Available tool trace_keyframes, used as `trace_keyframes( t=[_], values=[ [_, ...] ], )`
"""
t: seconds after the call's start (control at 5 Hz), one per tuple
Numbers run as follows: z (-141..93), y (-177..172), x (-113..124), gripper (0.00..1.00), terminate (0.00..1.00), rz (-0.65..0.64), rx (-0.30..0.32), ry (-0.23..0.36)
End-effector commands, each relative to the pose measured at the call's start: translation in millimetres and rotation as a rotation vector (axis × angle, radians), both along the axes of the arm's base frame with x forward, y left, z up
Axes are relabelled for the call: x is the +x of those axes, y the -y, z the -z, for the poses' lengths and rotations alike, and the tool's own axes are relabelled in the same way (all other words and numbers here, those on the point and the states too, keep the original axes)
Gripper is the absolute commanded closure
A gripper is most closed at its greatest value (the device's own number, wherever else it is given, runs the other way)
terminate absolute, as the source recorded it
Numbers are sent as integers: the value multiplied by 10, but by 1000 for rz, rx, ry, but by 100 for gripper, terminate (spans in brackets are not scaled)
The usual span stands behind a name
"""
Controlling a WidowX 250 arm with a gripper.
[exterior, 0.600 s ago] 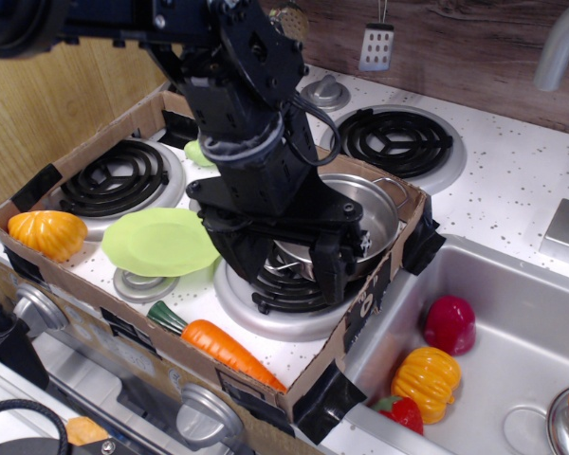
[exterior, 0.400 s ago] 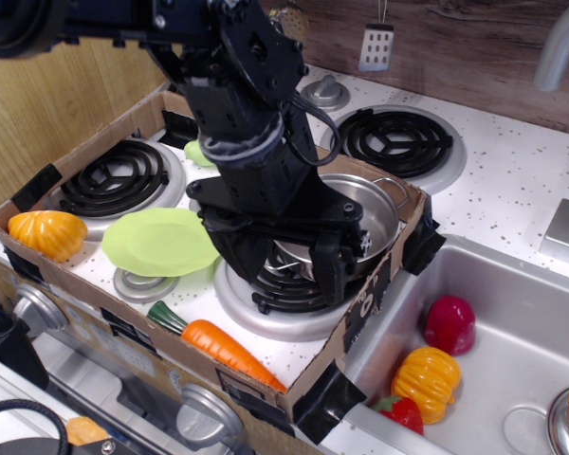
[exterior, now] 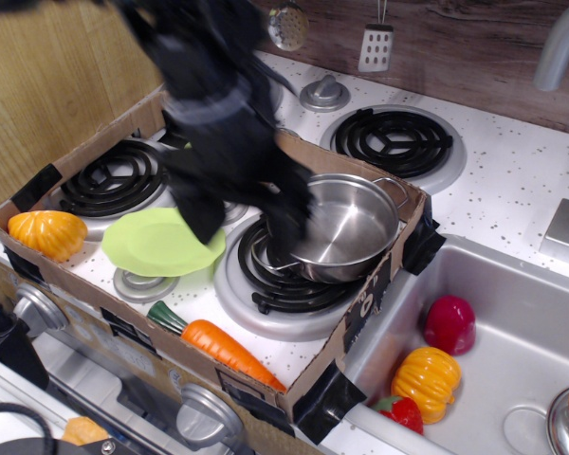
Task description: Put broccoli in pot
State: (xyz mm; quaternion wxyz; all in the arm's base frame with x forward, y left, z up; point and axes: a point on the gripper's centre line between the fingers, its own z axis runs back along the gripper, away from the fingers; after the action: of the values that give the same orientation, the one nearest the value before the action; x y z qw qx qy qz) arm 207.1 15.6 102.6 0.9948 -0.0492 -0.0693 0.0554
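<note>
The shiny steel pot (exterior: 349, 226) stands on the front right burner inside the cardboard tray, and its inside looks empty. My gripper (exterior: 242, 223) is motion-blurred and hangs just left of the pot, over the burner and the plate's edge. Its two dark fingers (exterior: 201, 216) are spread wide apart with nothing between them. The broccoli does not show; the arm covers the back of the tray behind it.
A flat lime-green plate (exterior: 159, 243) lies left of the pot. An orange pumpkin (exterior: 47, 233) sits at the tray's left corner, a carrot (exterior: 229, 349) at its front. The cardboard tray wall (exterior: 379, 284) borders a sink (exterior: 512, 322) holding toy vegetables.
The arm has moved to the left, off the pot's front. The pot is now uncovered. The arm now covers the spot where a light-green lump showed.
</note>
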Motion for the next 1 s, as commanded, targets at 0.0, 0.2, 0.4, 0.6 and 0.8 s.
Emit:
trace_keyframes(
  t=[0.0,0.2,0.4,0.6,0.8],
  values=[
    [-353,-836,567,0,0,141,140,84],
    [-353,-1089,827,0,0,184,153,107],
    [-264,-1268,1062,0,0,203,169,127],
    [-118,-1326,1218,0,0,248,142,125],
    [53,-1349,1295,0,0,268,111,138]
  ],
)
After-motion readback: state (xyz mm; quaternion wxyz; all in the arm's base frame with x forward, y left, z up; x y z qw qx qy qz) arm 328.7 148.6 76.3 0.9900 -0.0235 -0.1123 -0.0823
